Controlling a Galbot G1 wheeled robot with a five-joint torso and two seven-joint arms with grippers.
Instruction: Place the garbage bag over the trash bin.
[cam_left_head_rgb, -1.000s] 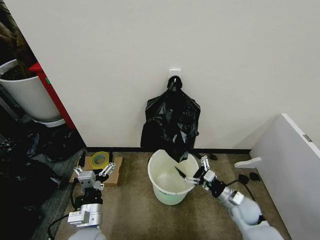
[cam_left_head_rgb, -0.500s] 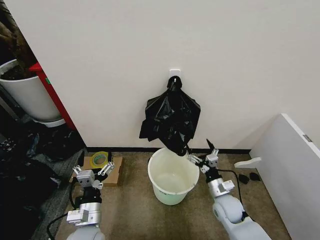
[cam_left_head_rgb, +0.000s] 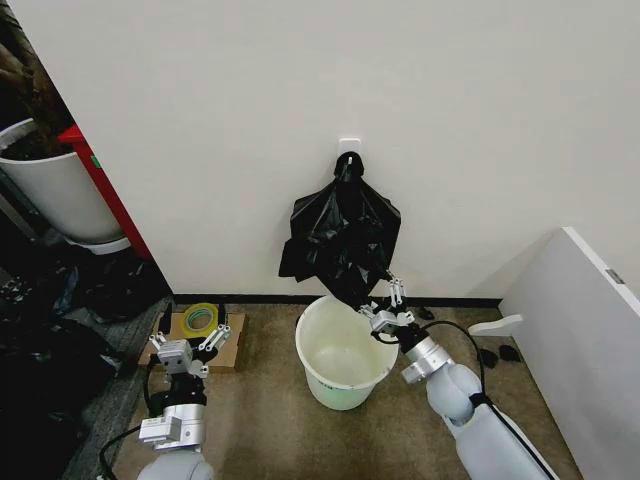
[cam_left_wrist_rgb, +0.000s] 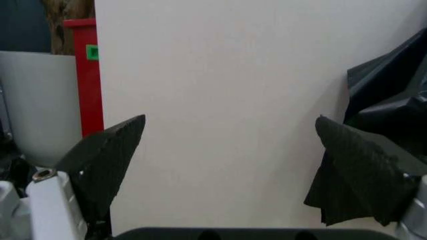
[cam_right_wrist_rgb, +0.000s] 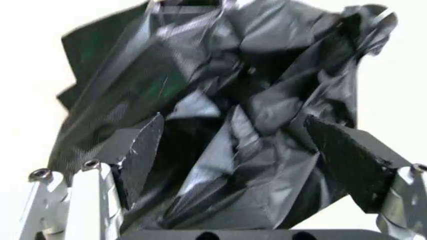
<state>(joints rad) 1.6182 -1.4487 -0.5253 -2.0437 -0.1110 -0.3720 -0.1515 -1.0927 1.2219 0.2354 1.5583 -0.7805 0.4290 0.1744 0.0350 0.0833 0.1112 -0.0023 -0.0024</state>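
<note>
The garbage bag (cam_left_head_rgb: 343, 243) hung in the middle of the frame from a white hook (cam_left_head_rgb: 348, 146) on the wall. Its long side ran up and down, with the pinched top up at the hook and the loose crinkled end pointing down. Right under it, on the floor, sat the trash bin (cam_left_head_rgb: 344, 352), mouth up. My right gripper (cam_left_head_rgb: 384, 303) was at the bag's lower right edge, just above the bin's rim, fingers spread apart with the black plastic between them (cam_right_wrist_rgb: 233, 145). My left gripper (cam_left_head_rgb: 186, 345) waited at the lower left, fingers apart, near a roll of tape (cam_left_head_rgb: 200, 317).
</note>
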